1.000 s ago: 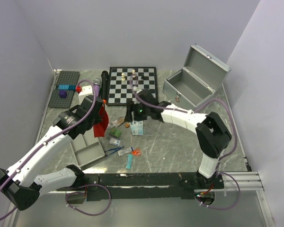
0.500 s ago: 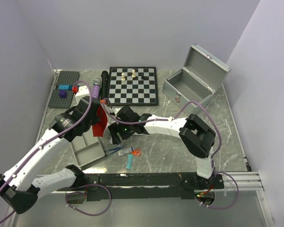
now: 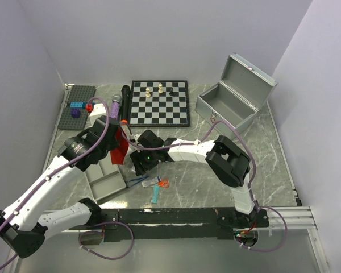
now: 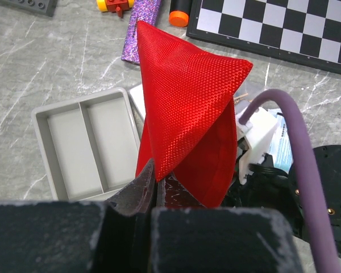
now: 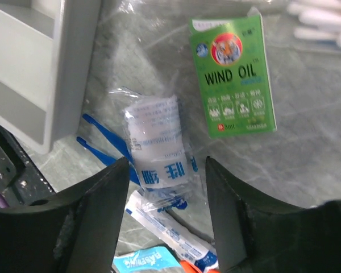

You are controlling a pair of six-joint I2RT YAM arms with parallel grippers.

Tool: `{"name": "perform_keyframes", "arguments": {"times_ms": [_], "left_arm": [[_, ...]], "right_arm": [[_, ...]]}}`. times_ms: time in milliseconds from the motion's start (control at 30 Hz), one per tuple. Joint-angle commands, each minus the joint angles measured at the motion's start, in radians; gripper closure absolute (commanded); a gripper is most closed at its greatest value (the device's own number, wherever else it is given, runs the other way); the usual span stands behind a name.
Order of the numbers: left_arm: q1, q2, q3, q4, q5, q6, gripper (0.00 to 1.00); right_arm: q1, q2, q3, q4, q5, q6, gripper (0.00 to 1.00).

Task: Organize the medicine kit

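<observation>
I count one case (image 3: pixel 207 110), one chessboard (image 3: pixel 159 105), one red pouch (image 4: pixel 187 102), one divided tray (image 4: pixel 105 136), one green box (image 5: pixel 234 74).

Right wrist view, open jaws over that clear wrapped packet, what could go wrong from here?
The clear plastic packet lies across the blue plastic tweezers; the right arm's jaws might pinch both, or the wrap could slip out.
The shallow grey divided tray sits close beside one jaw, which may knock it.
The red fabric pouch, clamped in the left arm's jaws, hangs beside a purple cable and could snag.
</observation>
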Motion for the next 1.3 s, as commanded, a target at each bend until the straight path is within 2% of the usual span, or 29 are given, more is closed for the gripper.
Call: {"name": "perform_keyframes", "arguments": {"times_ms": [0, 200, 333, 533, 767, 933, 1267], "left_arm": [[0.002, -0.016, 0.000, 0.009, -0.016, -0.006, 0.99], [0.001, -0.008, -0.001, 0.022, -0.005, -0.001, 0.99], [0.001, 0.007, 0.002, 0.043, 0.015, 0.008, 0.99], [0.001, 0.059, 0.010, 0.091, 0.069, 0.023, 0.99], [-0.001, 0.108, 0.016, 0.206, 0.233, 0.040, 0.99], [-0.002, 0.153, 0.039, 0.243, 0.297, 0.027, 0.99], [-0.033, 0.168, 0.036, 0.283, 0.319, -0.013, 0.99]], "right_arm": [[0.011, 0.026, 0.045, -0.003, -0.016, -0.006, 0.42], [0.003, -0.070, -0.045, 0.046, 0.030, 0.022, 0.64], [-0.012, -0.194, -0.123, 0.066, 0.047, 0.039, 0.72], [-0.031, -0.446, -0.243, 0.058, 0.101, 0.070, 0.74], [-0.078, -0.664, -0.308, 0.084, 0.104, 0.160, 0.76], [-0.127, -0.691, -0.292, 0.117, 0.070, 0.214, 0.77], [-0.175, -0.610, -0.234, 0.157, -0.002, 0.291, 0.78]]}}
